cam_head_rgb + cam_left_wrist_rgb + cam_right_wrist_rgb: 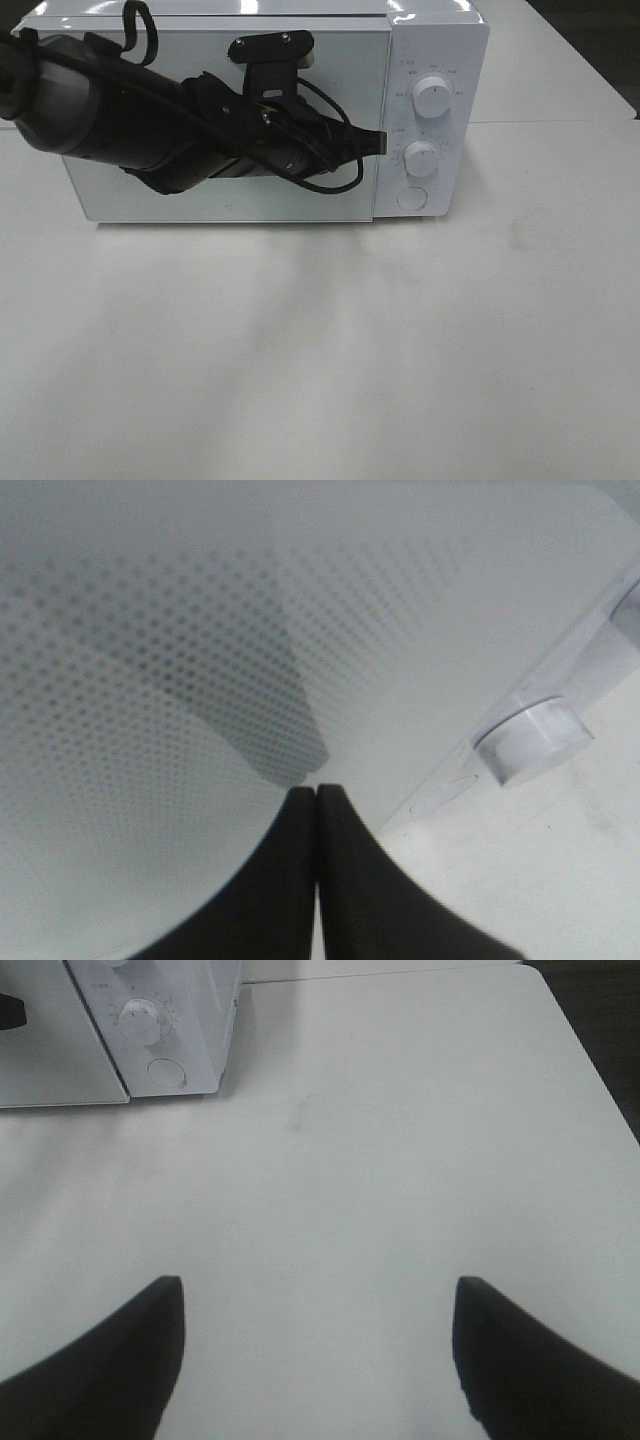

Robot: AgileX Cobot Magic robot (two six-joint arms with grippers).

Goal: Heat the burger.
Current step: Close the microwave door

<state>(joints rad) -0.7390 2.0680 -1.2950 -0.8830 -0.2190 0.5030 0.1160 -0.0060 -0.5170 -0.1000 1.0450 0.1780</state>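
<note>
Exterior high view: a white microwave [440,40] stands at the 12 o'clock edge of a white table [320,360]. Its door [345,70] is closed. The control panel sits on the 3 o'clock side of the door and carries an upper dial [432,95], a lower dial [421,158] and a round button [413,198], stacked toward 6 o'clock.

The left arm [120,110] enters from 9 o'clock and lies across the door front, with a black cable [335,175] looping beneath it. The left gripper [378,143] points toward 3 o'clock. Its tip is at the door's panel-side edge, level with the lower dial and just beside it. Whether it touches the door cannot be told.

Left wrist view: the left gripper [317,790] has its two fingers pressed flat together with nothing between them. They are aimed at the door's dotted screen (a round white control shows close by, on the panel).

Right wrist view: the right gripper [318,1282] has its jaws spread wide and holds nothing. It hangs over bare table, well apart from the microwave [190,1020]. It is outside the exterior high view.

Burger: not seen in any view. Its location cannot be told, since nothing can be made out behind the closed door's screen.
</note>
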